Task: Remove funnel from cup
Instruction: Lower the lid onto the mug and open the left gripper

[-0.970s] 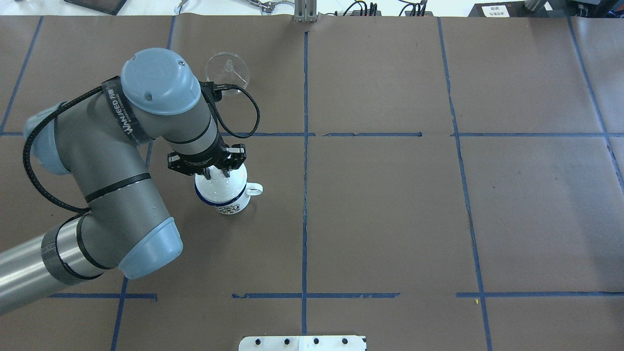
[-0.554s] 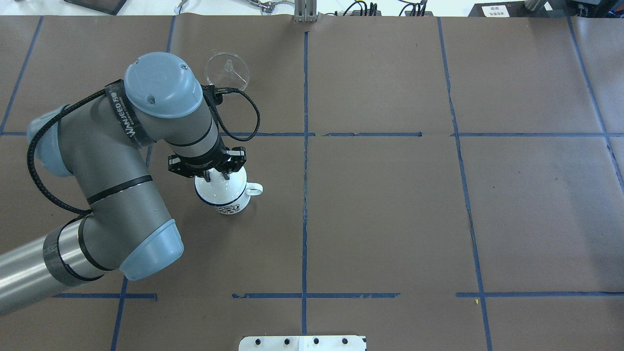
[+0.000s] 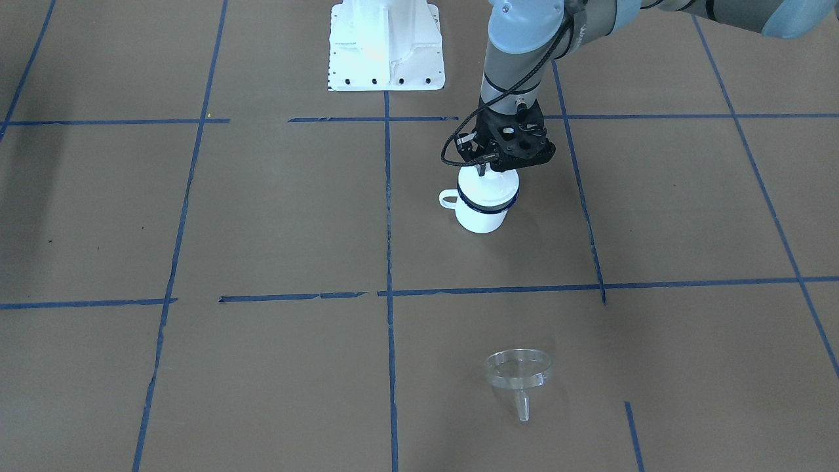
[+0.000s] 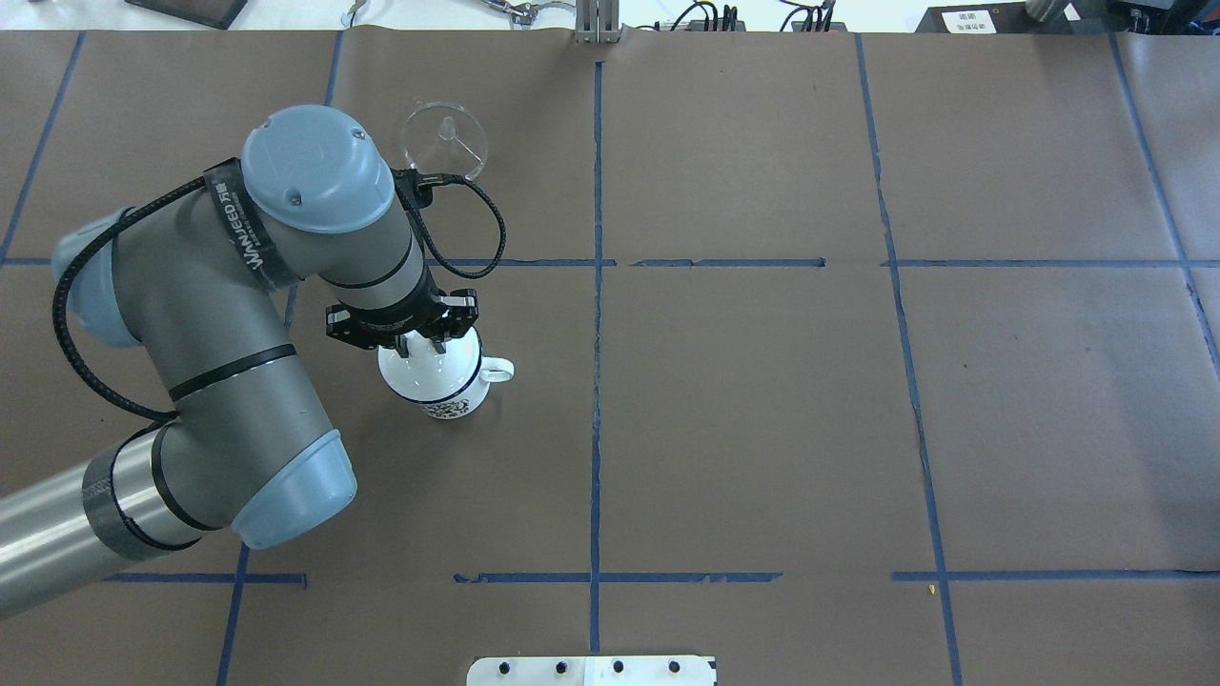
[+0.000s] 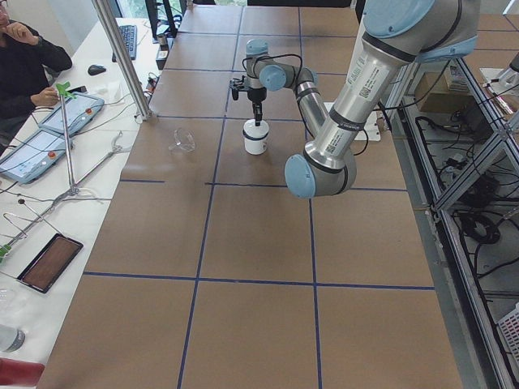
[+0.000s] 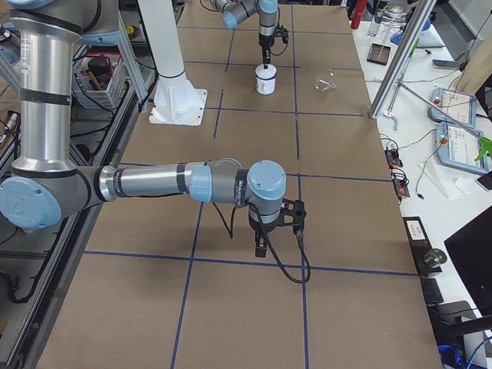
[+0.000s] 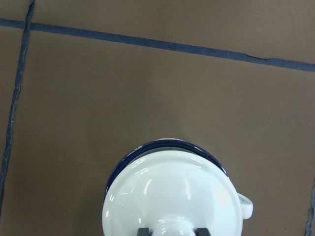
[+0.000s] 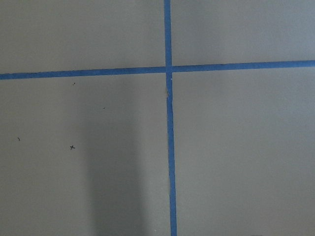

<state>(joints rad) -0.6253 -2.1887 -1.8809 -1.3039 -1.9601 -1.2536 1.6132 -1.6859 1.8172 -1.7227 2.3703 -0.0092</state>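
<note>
Left arm comes in from the left edge of the overhead view and bends down over the cup. Left gripper points straight down onto the cup's top. Wrist view: 2 grey fingers sit tight against either side of the knob of a white round lid, so the jaws are clamped on that knob. The lid rests on the cup, with the dark blue rim showing around its far edge. The cup stands upright on the brown paper table, and its handle sticks out toward the overhead view's right. The funnel is out of the cup. It lies bare on the paper, on the far side of the cup from the robot's base, well apart from the left gripper, and nothing touches it. Front view: its clear rim is tipped and its short spout points toward that camera. It is in no jaws, and 1 blue tape line runs between it and the cup. Right gripper hangs high over the paper near a tape crossing, far from both cup and funnel. It shows only in the right side view, so I cannot tell how its jaws are set.
</note>
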